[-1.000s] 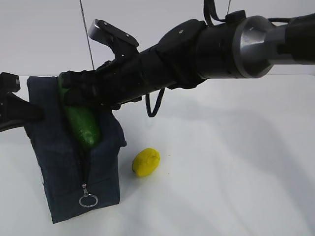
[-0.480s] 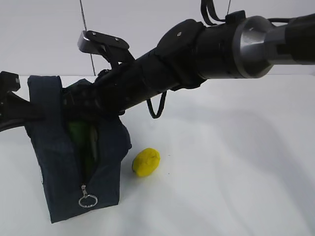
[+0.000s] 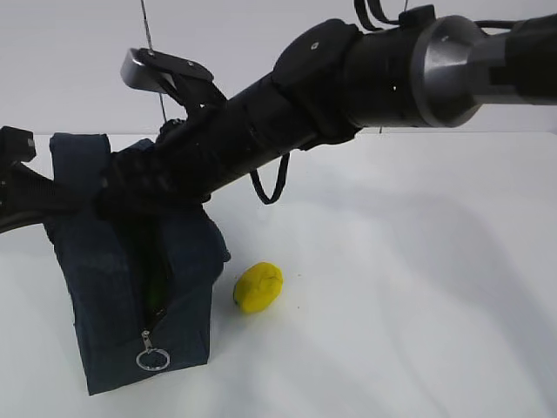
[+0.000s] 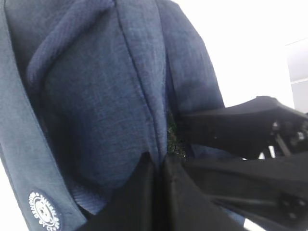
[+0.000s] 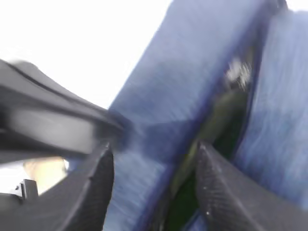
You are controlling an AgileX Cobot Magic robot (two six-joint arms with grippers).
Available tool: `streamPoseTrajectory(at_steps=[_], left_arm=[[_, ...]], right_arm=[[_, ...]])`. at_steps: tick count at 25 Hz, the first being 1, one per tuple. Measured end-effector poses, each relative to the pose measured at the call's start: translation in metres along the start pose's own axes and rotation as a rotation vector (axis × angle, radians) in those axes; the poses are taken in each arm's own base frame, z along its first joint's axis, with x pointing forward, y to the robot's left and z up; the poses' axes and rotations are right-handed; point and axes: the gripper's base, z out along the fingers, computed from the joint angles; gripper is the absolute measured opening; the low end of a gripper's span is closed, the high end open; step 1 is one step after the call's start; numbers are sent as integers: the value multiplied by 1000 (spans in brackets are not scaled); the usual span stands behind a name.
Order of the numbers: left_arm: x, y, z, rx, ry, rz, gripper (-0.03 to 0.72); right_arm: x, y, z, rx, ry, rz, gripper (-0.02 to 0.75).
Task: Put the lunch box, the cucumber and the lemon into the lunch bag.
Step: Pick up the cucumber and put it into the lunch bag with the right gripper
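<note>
Together, two robot arms work at one dark navy lunch bag [image 3: 104,287] standing on a white surface [image 3: 400,287]. From the right, the heavy black right arm reaches across the middle and ends at the bag's open top, where the right fingers [image 5: 154,183] stand spread, one on each side of the gap in the fabric. Between and just beyond those two fingers, the right wrist view shows one dark green cucumber [image 5: 216,125] lying down inside the opening, though that view is blurred and no contact between the fingers and the cucumber can be made out. A thin sliver of the same green shows through the parted zipper in the exterior view, below the fingers.

At the bag's far side, the left fingers [image 4: 161,166] are pressed together, pinching a fold of the navy fabric between their tips. Beside them, one loop handle [image 4: 19,144] runs down the left of that view, and one small white round logo [image 4: 44,211] sits below and left of the fingers.

One silver ring pull [image 3: 151,359] hangs low on the front of the bag, at the bottom of the open zipper, well below the right fingers. One yellow lemon [image 3: 258,286] rests alone on the surface, just beside the bag's front corner and apart from both sets of fingers.
</note>
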Motion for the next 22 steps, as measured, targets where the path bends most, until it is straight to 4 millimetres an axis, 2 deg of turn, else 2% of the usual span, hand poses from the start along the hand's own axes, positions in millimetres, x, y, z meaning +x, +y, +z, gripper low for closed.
streamPoseTrajectory(at_steps=[9, 16, 22], left_arm=[[0, 0, 0, 0, 0, 0, -3], [0, 0, 0, 1, 1, 2, -3], [0, 0, 0, 1, 1, 2, -3]], right_arm=[[-29, 15, -14, -19, -16, -149, 420], [-36, 3, -38, 80, 48, -261, 421], [-29, -17, -57, 184, 230, -330, 421]])
